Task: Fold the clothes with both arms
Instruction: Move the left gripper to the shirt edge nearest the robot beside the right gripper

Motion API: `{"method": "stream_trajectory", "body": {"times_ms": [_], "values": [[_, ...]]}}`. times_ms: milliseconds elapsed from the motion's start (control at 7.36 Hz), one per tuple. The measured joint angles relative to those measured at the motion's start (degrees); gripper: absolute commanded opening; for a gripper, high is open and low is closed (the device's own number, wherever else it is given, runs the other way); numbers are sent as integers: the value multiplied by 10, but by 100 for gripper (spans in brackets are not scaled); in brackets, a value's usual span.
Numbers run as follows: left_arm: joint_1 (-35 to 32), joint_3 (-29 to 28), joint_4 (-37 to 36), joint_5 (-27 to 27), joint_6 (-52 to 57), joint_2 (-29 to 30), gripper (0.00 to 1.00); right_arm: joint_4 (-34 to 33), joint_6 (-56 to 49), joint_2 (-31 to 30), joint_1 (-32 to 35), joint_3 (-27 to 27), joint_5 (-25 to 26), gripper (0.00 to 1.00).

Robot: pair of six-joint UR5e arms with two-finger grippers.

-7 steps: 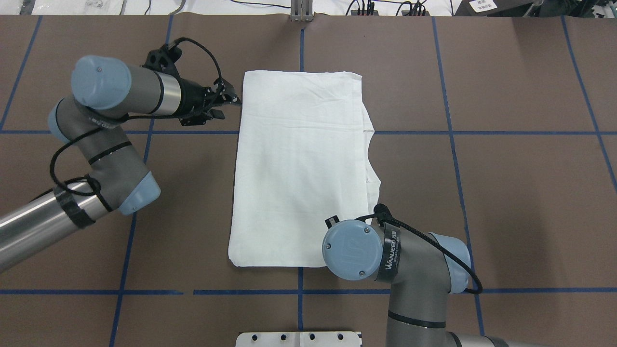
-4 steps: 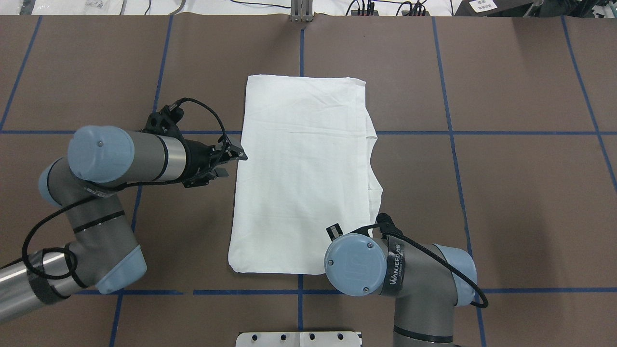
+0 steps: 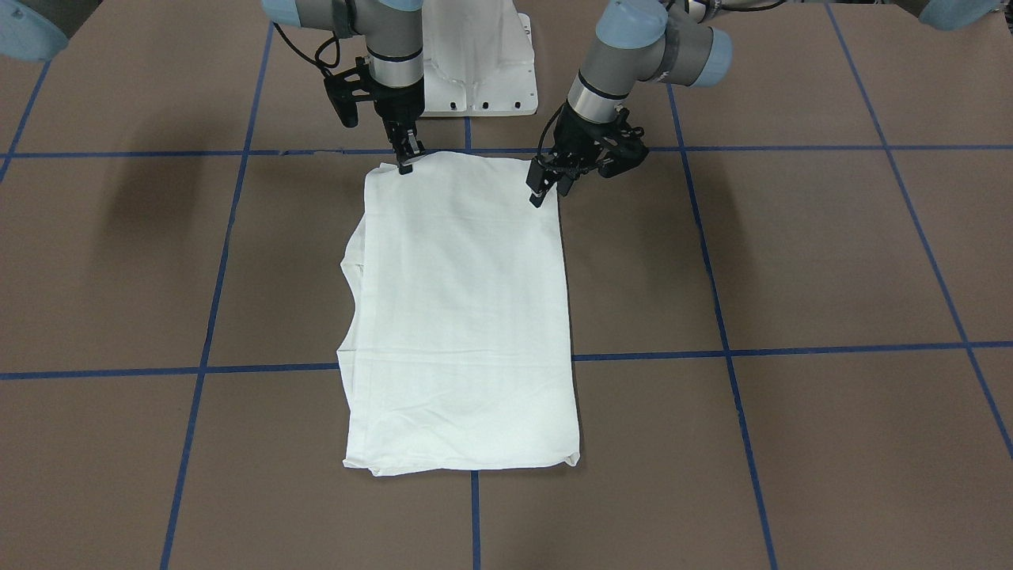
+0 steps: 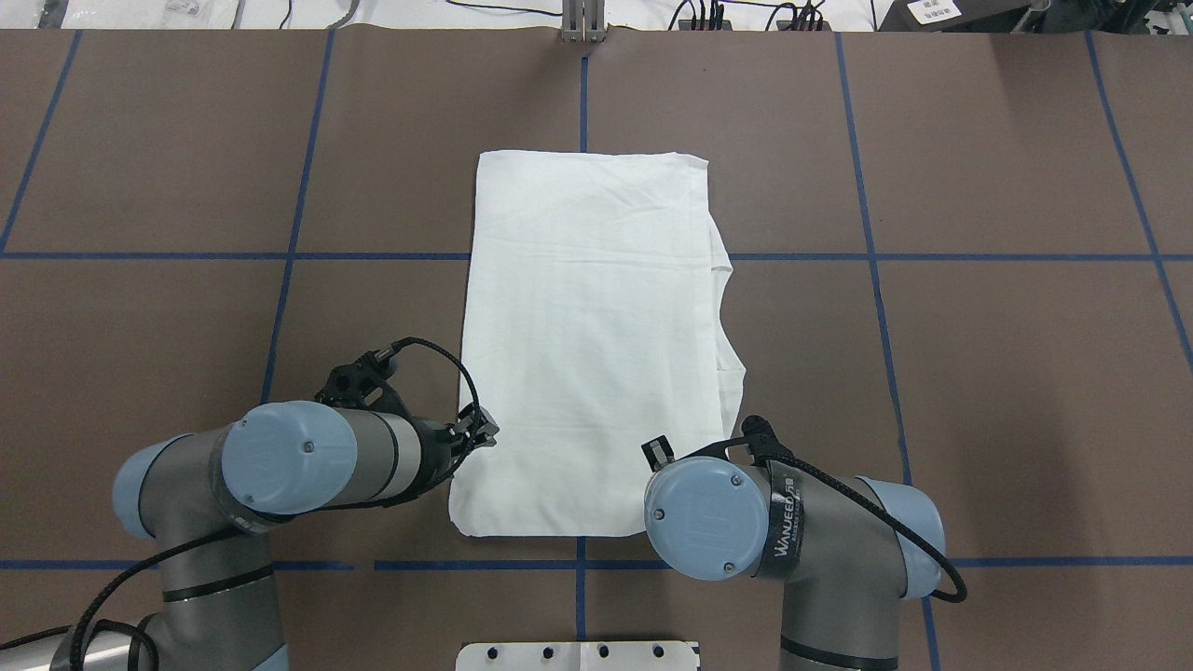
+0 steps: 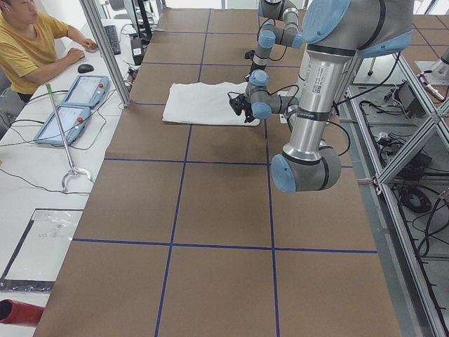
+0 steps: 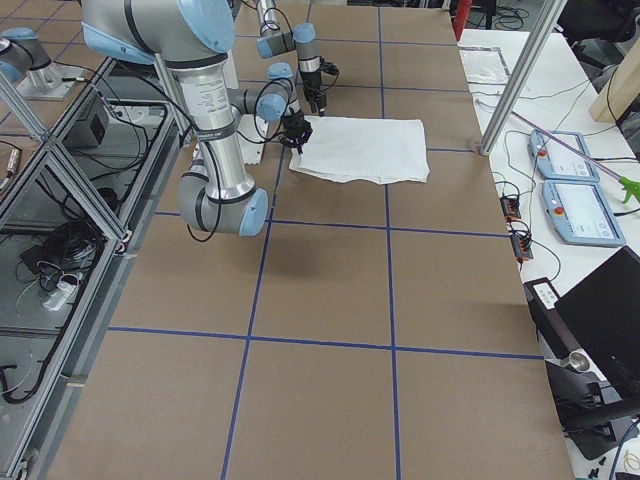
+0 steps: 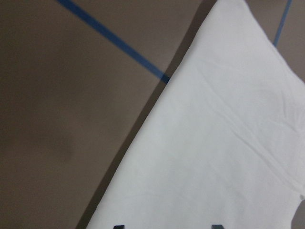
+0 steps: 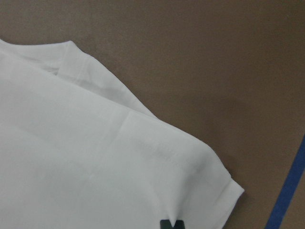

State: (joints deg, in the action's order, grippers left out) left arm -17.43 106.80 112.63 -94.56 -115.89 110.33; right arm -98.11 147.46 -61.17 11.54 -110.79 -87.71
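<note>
The clothes are one white T-shirt folded into a long rectangle in the middle of the brown table, also seen in the front view. My left gripper hovers at the shirt's near-left corner. In the left wrist view its fingertips stand wide apart over the cloth, open. My right gripper is down on the near-right corner, fingers together on the hem. In the overhead view my right arm hides that gripper.
The white pedestal base stands just behind the shirt's near edge, between both arms. Blue tape lines cross the table. A seated person and two teach pendants are at a side desk beyond the far edge.
My left gripper has travelled from the shirt's far-left corner down its left edge to the near-left corner. My right arm pulled back and the shirt slid slightly toward the robot.
</note>
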Motion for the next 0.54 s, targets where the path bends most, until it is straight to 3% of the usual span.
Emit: {"method": "stream_trajectory", "body": {"times_ms": [543], "values": [[32, 10, -25, 1, -29, -4, 70, 0, -1, 1, -1, -1, -2, 0]]}}
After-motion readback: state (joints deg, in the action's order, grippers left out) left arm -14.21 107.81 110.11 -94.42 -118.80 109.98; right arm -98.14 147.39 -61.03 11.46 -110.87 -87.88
